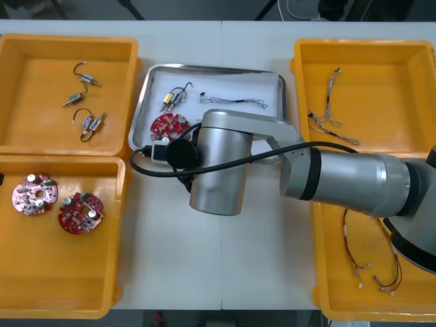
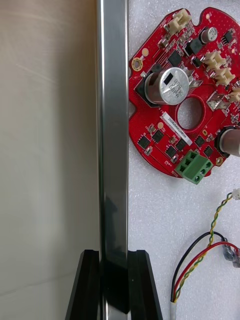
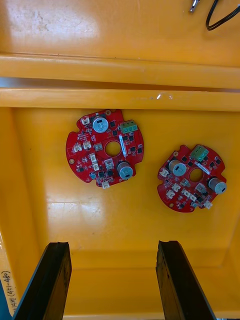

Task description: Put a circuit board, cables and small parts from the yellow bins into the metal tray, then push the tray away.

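Checking in, desk here: what does the right gripper read?

Operator: I see it pinching the rim of the tray. One black finger is on the table side and the other is inside. On the front camera my right arm reaches across the table to the tray's near left corner.

Desk: Contents?

Operator: One board lies flat on the white inside, just beside the gripped rim. A small metal part with its wires sits beyond the board. A cable lies toward the far right corner (thin, I cannot trace its ends).

Desk: Left side?

Operator: My left gripper hovers over the near left bin, fingers spread wide, pinching nothing. Two spare boards lie on that bin's floor, apart from each other. The far left bin holds two loose parts, each apart from the other.

Desk: Right side?

Operator: Both right bins hold loose cables.
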### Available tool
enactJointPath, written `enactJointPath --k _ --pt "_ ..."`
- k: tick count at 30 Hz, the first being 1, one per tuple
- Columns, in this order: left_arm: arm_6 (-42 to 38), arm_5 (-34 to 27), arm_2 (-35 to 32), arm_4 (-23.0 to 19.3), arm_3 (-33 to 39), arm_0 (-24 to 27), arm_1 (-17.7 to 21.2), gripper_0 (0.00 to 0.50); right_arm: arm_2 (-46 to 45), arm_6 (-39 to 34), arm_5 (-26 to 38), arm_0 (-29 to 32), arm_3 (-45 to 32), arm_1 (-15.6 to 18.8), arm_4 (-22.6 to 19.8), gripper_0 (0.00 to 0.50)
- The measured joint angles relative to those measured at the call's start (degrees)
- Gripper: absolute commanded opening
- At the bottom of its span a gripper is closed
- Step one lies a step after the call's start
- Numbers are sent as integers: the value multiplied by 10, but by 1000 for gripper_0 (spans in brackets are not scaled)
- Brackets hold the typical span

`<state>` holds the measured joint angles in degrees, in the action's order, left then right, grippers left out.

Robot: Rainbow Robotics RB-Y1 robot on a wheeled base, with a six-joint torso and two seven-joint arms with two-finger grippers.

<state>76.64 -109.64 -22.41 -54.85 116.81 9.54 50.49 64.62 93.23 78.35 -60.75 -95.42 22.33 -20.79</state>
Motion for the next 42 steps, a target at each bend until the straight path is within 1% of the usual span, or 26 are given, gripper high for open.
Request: enactJointPath --k 4,7,14,20,29,38,39,40,41,42 --pt "0 0 0 0 0 0 0 500 0 10 -19 -5 21 0 18 0" --pt "0 0 0 0 0 0 0 500 0 33 -43 -9 41 0 22 0" --pt "0 0 0 0 0 0 0 500 0 38 -91 -18 77 0 33 0" --pt "0 0 0 0 0 0 0 500 0 69 -120 -24 113 0 45 0" --pt "0 0 0 0 0 0 0 500 0 72 -202 -38 188 0 55 0" --pt "0 0 0 0 0 0 0 500 0 72 -211 -47 223 -2 57 0" --pt "0 0 0 0 0 0 0 500 0 72 -211 -47 225 -3 57 28" --pt "0 0 0 0 0 0 0 500 0 72 -211 -48 226 -3 57 154" --pt "0 0 0 0 0 0 0 500 0 72 -211 -48 226 -3 57 256" --pt "0 0 0 0 0 0 0 500 0 72 -211 -48 226 -4 57 398"
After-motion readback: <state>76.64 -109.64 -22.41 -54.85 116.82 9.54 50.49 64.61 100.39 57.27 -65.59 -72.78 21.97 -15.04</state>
